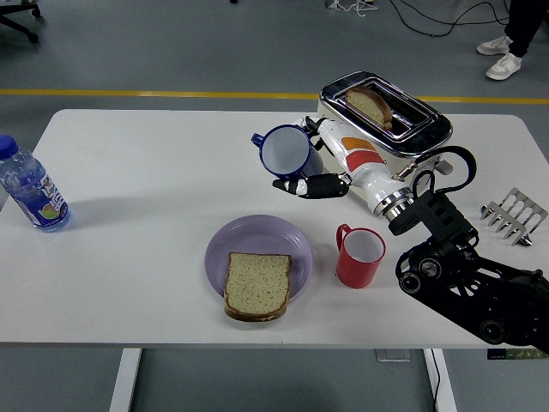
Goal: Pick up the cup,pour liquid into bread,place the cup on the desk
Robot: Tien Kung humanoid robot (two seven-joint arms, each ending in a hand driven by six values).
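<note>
Right hand [319, 168] gripping the blue cup [286, 152] aloft — bread [256, 285] on its plate [221, 245] sits below, nearer the tabletop edge — pouring looks finished, so next comes a gentle set-down on bare tabletop.

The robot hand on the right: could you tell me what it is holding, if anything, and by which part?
The right robot hand holds the blue cup by its body, fingers wrapped around the side; the cup's handle points away, free.
</note>
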